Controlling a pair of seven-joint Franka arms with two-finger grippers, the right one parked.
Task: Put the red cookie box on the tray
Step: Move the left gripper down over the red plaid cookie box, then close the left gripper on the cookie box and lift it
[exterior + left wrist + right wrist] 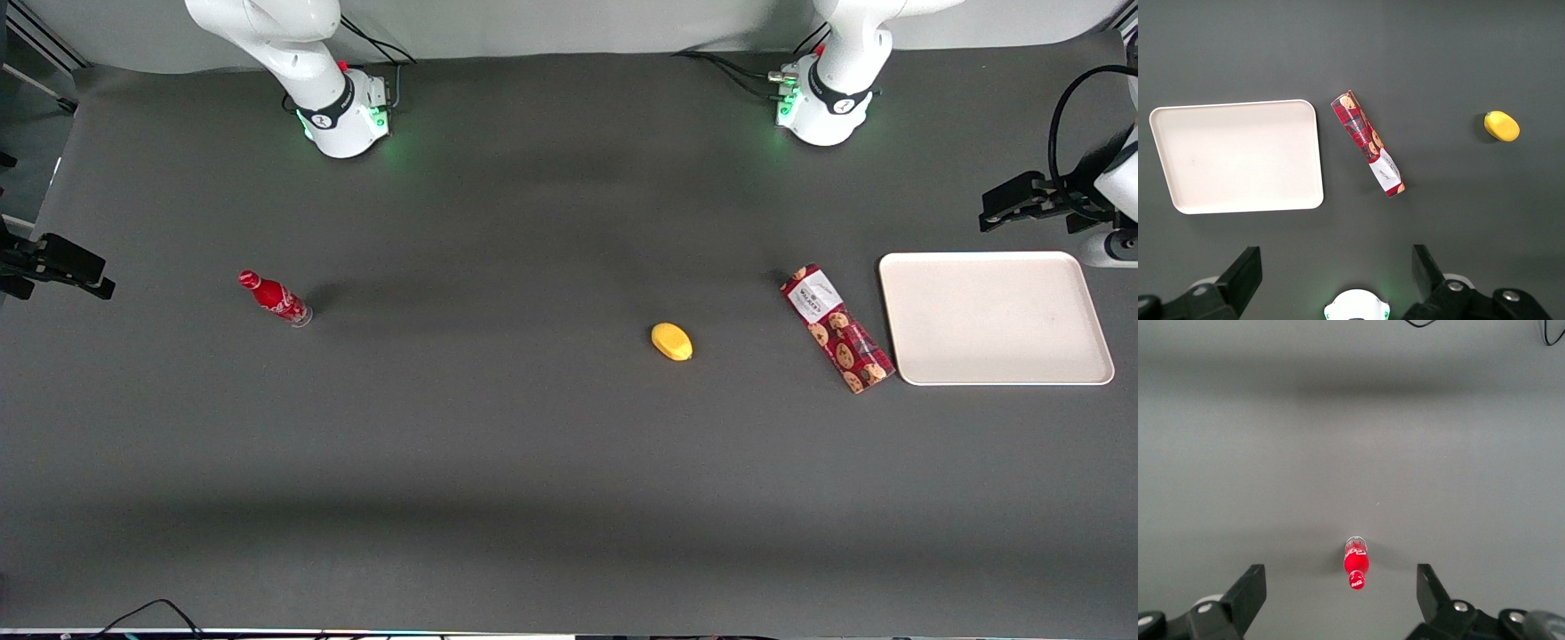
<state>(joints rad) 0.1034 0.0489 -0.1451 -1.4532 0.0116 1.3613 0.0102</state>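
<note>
The red cookie box (837,329) lies flat on the dark table, slanted, its white label end farther from the front camera. It lies just beside the cream-white tray (996,317), apart from its rim. The tray holds nothing. Both also show in the left wrist view: the box (1368,143) and the tray (1238,157). My left gripper (1000,206) hangs in the air above the table, near the tray's edge farthest from the front camera. In the left wrist view the gripper (1335,267) is open, its black fingers (1245,275) wide apart and empty.
A yellow lemon-shaped object (671,341) lies near the table's middle, also in the left wrist view (1501,126). A small red soda bottle (274,298) stands toward the parked arm's end. The two arm bases (822,107) stand farthest from the front camera.
</note>
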